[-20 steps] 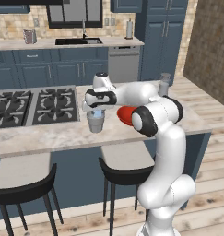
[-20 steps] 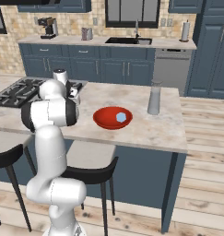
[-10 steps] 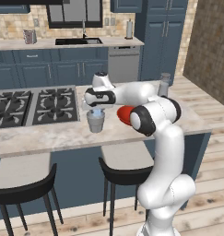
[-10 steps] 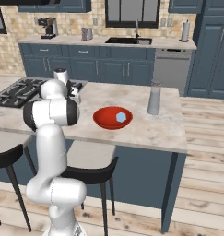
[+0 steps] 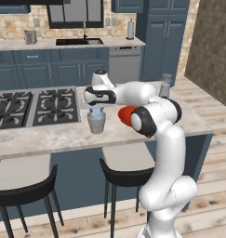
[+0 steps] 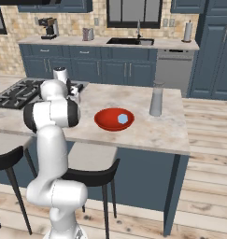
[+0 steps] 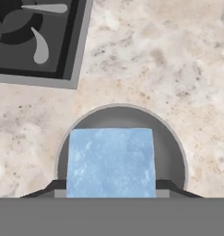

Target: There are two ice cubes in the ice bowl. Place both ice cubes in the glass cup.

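With the pincer (image 5: 96, 108) closed on one cube (image 7: 110, 162) directly over the cup (image 5: 96, 122) near the counter's (image 5: 54, 135) front edge, release only while centred; the other cube (image 6: 123, 119) lies in the bowl (image 6: 105, 122).

An ice cube (image 7: 110, 161) blocks most of the glass cup (image 5: 96, 122) mouth on the counter (image 5: 49, 137). The stove (image 5: 33, 106) crowds the cup at eleven o'clock; bare marble lies open at six o'clock.

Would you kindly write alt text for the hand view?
A pale blue ice cube sits directly over the round grey cup, seen from above. Speckled stone counter surrounds it, with a stove corner at upper left.
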{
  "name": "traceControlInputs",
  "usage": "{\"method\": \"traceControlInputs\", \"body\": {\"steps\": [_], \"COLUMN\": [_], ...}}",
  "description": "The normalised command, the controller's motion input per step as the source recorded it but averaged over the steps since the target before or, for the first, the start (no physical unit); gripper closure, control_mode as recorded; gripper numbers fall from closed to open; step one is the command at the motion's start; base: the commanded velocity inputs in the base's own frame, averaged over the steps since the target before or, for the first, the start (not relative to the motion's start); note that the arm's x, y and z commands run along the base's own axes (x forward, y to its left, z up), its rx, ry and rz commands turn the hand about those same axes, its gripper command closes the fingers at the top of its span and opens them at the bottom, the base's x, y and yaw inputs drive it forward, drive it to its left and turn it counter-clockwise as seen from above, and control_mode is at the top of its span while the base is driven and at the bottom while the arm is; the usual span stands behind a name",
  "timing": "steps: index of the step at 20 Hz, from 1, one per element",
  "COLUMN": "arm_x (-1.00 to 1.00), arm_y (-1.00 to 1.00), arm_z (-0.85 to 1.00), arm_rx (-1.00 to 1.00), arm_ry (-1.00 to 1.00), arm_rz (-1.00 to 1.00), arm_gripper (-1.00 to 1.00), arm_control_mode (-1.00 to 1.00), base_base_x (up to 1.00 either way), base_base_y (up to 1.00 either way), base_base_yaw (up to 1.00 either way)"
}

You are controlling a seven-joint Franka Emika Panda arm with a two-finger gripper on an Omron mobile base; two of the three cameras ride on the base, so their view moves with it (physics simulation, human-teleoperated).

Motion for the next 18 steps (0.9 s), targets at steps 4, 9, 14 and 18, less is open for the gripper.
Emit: {"method": "traceControlInputs", "body": {"steps": [4,9,14,18], "arm_x": [0.00,0.00,-0.33,-0.61], "arm_y": [0.00,-0.10,-0.79,-1.00], "arm_z": [0.34,0.28,0.21,-0.07], "arm_rx": [0.01,0.03,0.05,0.00], "arm_ry": [0.00,0.00,0.00,0.07], "arm_rz": [0.00,0.00,0.02,0.03], "arm_gripper": [-1.00,-1.00,-1.00,-1.00], "arm_control_mode": [-1.00,-1.00,-1.00,-1.00], "base_base_x": [0.00,0.00,0.00,0.00], "base_base_y": [0.00,0.00,0.00,0.00], "base_base_yaw": [0.00,0.00,0.00,0.00]}}
